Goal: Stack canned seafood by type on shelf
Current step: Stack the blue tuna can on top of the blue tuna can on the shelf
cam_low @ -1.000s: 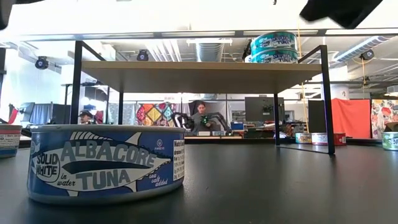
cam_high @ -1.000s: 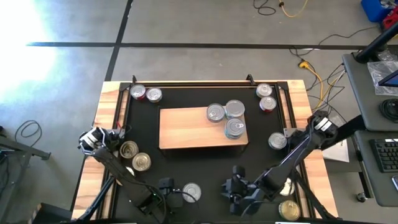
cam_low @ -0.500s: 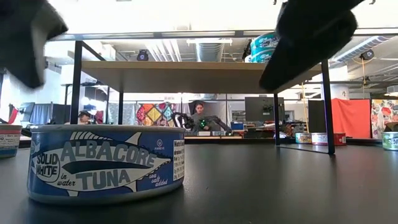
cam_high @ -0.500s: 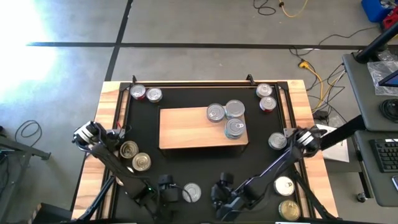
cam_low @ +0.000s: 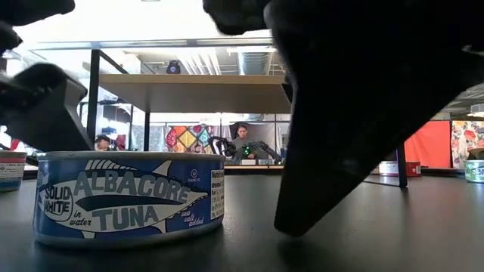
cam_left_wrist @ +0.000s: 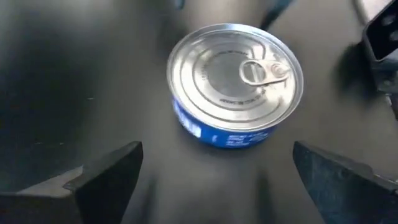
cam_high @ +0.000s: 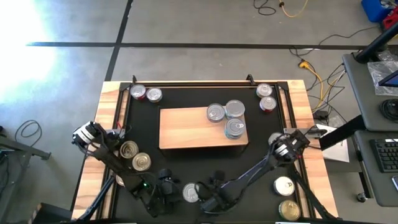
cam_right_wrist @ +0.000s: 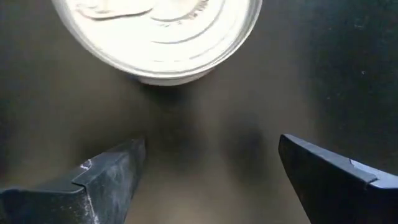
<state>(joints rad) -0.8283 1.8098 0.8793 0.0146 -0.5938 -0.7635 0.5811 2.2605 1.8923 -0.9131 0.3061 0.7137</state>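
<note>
A blue-labelled tuna tin [cam_high: 191,191] with a silver pull-tab lid [cam_left_wrist: 235,78] stands on its base on the black mat, near the front edge. My left gripper [cam_high: 163,190] stands open just left of it and my right gripper [cam_high: 208,198] open just right of it. Neither touches it. In each wrist view the tin [cam_right_wrist: 155,31] lies ahead of the spread fingers [cam_left_wrist: 106,177], not between them. The pale wood shelf [cam_high: 186,129] stands mid-table on black legs and carries at least four silver-lidded tins [cam_high: 235,128] at its right end.
More tins stand on the mat: two far left [cam_high: 145,93], two far right [cam_high: 265,98], two gold-lidded ones [cam_high: 134,155] by the left arm, one [cam_high: 274,139] partly under the right arm, two [cam_high: 286,196] near right. The wooden table rim [cam_high: 109,118] frames the mat.
Both grippers have come down and closed in on the tin near the front edge. The left one has hardly moved sideways. The right one has swept toward the table's left and tipped further downward. The tin has stayed where it was.
</note>
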